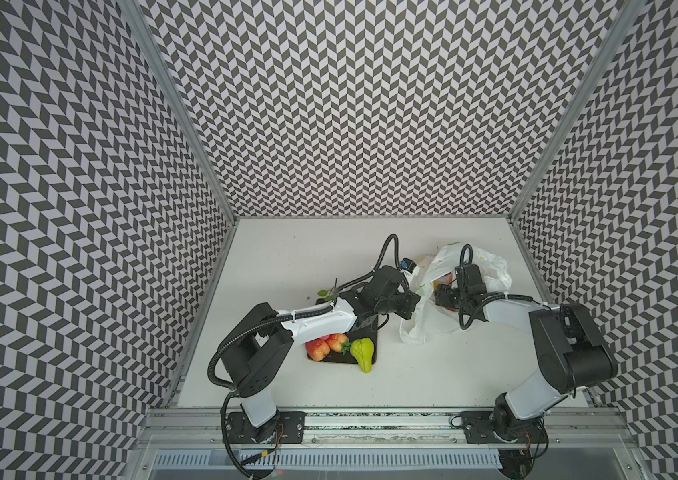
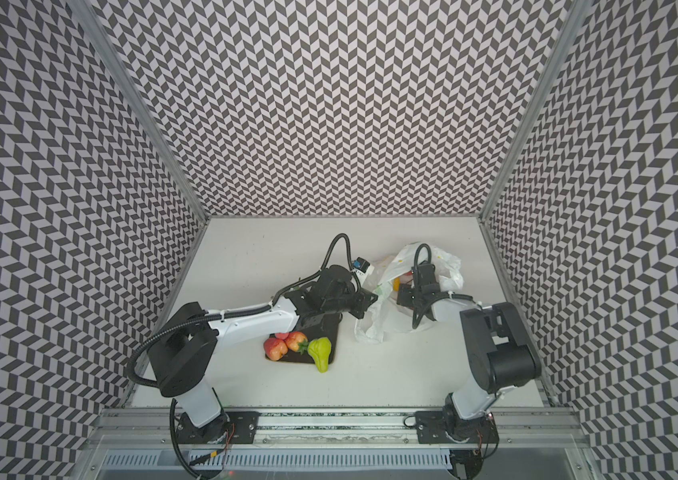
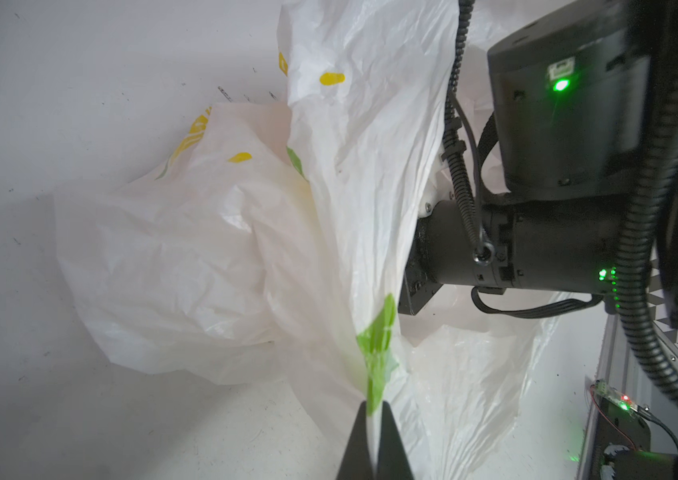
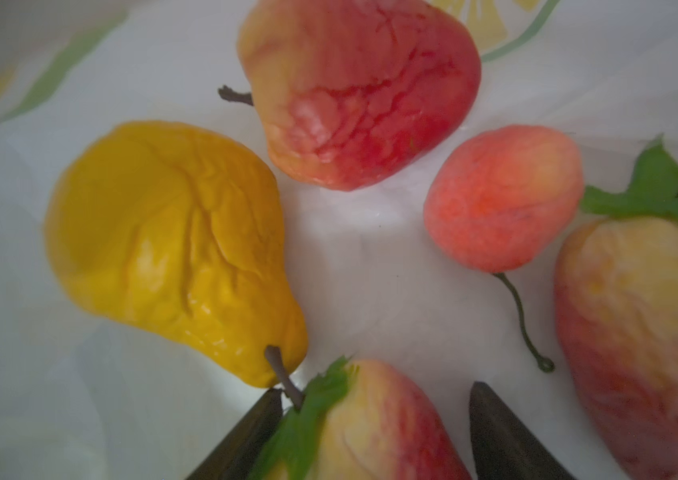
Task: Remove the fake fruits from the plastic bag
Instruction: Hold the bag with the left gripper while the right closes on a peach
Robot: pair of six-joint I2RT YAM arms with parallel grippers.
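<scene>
The plastic bag [image 1: 433,322] [image 2: 374,328] [image 3: 187,257] lies crumpled at the right back of the table. My left gripper [image 1: 411,308] [image 3: 374,409] is shut on a fold of its rim, holding it up. My right gripper [image 1: 440,297] [image 4: 374,390] is inside the bag, open, with its jaws astride a red-yellow fruit with a green leaf [image 4: 370,432]; one finger touches the leaf and the other stands clear. Around it lie an orange pear [image 4: 171,232], a red-yellow fruit [image 4: 354,91], a small peach [image 4: 503,199] and a larger fruit [image 4: 645,332].
A dark plate [image 1: 364,332] [image 2: 327,328] under my left arm holds two red-yellow fruits [image 1: 316,348] [image 1: 336,341], a red one and a lime-green pear [image 1: 362,352] [image 2: 320,351]. A leafy twig [image 1: 329,293] sticks out behind the arm. Patterned walls close in three sides; a metal rail [image 1: 370,419] runs along the front.
</scene>
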